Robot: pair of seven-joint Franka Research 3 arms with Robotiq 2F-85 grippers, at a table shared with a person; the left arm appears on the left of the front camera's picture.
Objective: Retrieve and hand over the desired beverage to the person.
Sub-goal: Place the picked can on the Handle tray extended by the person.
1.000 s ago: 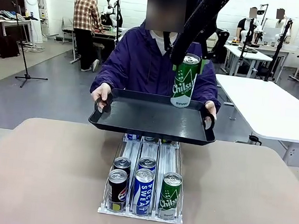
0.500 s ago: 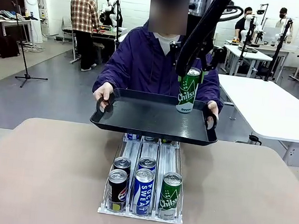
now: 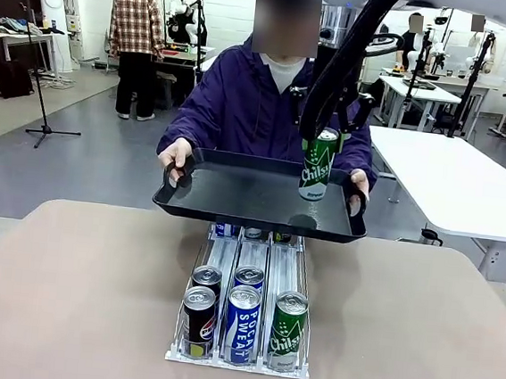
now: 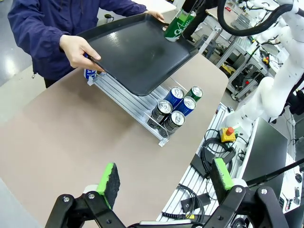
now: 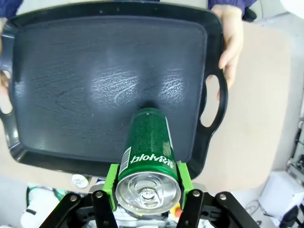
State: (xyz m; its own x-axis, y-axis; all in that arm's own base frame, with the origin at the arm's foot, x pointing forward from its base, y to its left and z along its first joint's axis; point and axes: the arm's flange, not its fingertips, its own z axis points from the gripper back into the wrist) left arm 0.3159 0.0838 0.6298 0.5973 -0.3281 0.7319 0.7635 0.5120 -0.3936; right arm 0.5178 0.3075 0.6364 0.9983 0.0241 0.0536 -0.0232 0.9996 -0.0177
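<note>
Right fingers: clamped by their green pads on both sides of a green can, just below its silver lid, with the lid end toward the wrist. From the front, reaching down from 1 o'clock on a black arm, with the green can upright and its white "Chilsung" lettering facing out. Hangs over the 3 o'clock part of a black tray, base at or just above the tray floor; cannot tell whether touching.

Held roughly level above the far part of the bench by the person in a dark purple jacket. One hand on the tray's 9 o'clock handle, the other hand on the 3 o'clock handle, just beside the can.

At 6 o'clock from the tray, resting on the bench: a clear three-lane rack. Black cans in its 9 o'clock lane, blue cans marked Pocari Sweat in the middle lane, and a second Chilsung can at the front of the 3 o'clock lane.

Left fingers: spread wide, gripping nothing, high above the bench. From that wrist, the tray lies toward 12 o'clock and the rack near the middle.
</note>
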